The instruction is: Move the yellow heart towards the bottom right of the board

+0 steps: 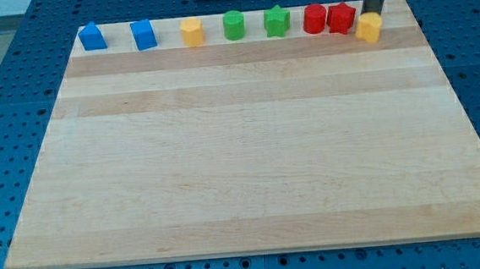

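The yellow heart lies near the board's top right corner, just right of the red star. My tip is right behind the heart, at its top edge, seemingly touching it. The rod rises out of the view's top. A second yellow block, rounded in shape, sits further left in the top row.
Along the top edge of the wooden board stands a row: two blue blocks, a green cylinder, a green star and a red cylinder. A blue perforated table surrounds the board.
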